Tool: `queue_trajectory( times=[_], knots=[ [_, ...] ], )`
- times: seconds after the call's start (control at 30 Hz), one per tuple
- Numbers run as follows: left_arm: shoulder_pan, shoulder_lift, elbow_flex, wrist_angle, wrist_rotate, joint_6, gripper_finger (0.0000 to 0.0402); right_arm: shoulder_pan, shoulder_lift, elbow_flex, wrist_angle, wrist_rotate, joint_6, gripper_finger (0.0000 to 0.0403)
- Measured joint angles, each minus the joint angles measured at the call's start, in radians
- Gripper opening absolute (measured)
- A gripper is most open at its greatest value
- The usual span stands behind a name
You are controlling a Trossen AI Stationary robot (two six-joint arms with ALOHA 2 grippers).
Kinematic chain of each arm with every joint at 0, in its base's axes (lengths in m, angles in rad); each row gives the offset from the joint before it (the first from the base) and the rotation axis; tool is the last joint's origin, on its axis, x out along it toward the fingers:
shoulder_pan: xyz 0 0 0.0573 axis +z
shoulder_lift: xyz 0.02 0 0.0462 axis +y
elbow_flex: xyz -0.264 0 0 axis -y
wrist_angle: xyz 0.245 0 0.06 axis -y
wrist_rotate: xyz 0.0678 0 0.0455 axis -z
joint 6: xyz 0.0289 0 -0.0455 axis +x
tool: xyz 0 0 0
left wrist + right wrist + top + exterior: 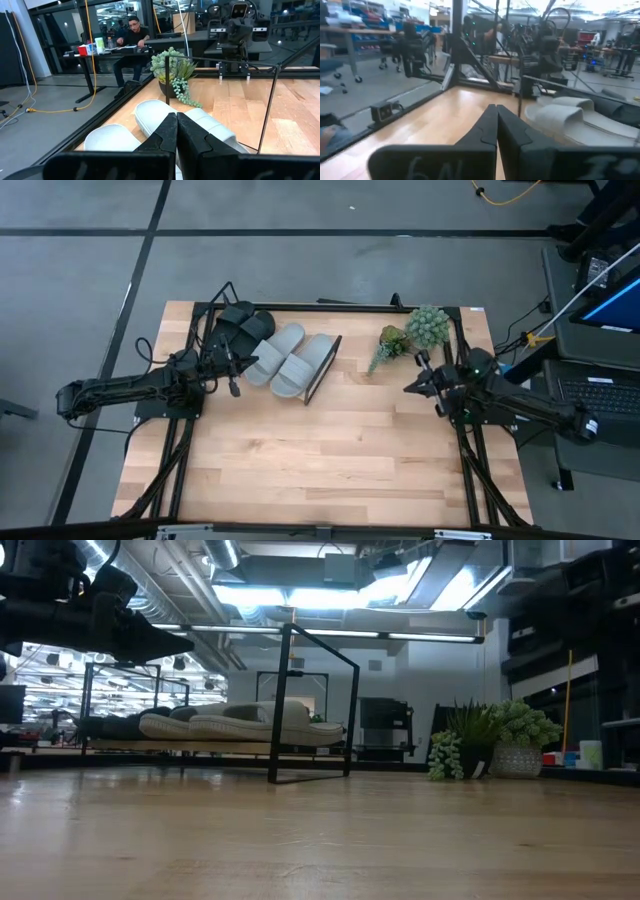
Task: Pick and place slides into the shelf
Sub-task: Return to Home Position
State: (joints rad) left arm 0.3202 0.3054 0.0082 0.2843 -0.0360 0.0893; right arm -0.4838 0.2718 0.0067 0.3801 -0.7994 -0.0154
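The shelf (pixel 322 370) stands at the table's far left, a wooden board in a thin black wire frame (pixel 310 705). On it lie two black slides (pixel 240 327) at its left end and two light grey slides (pixel 290 358) to their right, soles on the board (pixel 240 725). My left gripper (pixel 236 370) is shut and hovers over the shelf's near left part, just short of the grey slides (pixel 150 115), touching nothing (pixel 176 122). My right gripper (pixel 408 387) is shut above the table to the shelf's right, pointing past the near side of the grey slides (pixel 570 112).
Two small potted plants (pixel 425 327) (pixel 390 342) stand at the far edge, between the shelf and the right arm. Bare wooden tabletop (pixel 330 450) spreads over the middle and near half. Black frame bars (pixel 175 460) run along both table sides. A person sits at a desk (pixel 131 35) in the room beyond.
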Motion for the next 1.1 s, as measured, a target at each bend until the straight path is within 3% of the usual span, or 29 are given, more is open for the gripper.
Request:
queue_trajectory(
  times=[0.53, 0.67, 0.77, 0.97, 1.1],
  knots=[
    [0.000, 0.000, 0.000, 0.000, 0.000, 0.000, 0.0000, 0.000, -0.028, 0.000, 0.004, -0.007, 0.517, 0.0023],
    [0.000, 0.000, 0.000, 0.000, 0.000, 0.000, 0.0000, 0.001, -0.028, 0.000, 0.002, -0.006, 0.357, 0.0022],
    [0.000, 0.000, 0.000, 0.000, 0.000, 0.000, 0.0000, 0.014, -0.030, 0.000, -0.006, -0.001, 0.337, 0.0017],
    [0.000, 0.000, 0.000, 0.000, 0.000, 0.000, 0.0000, 0.193, -0.100, 0.000, -0.034, 0.001, 0.159, 0.0012],
    [0.000, 0.000, 0.000, 0.000, 0.000, 0.000, 0.0000, 0.341, -0.156, 0.000, -0.086, 0.189, 0.138, 0.0014]
  ],
)
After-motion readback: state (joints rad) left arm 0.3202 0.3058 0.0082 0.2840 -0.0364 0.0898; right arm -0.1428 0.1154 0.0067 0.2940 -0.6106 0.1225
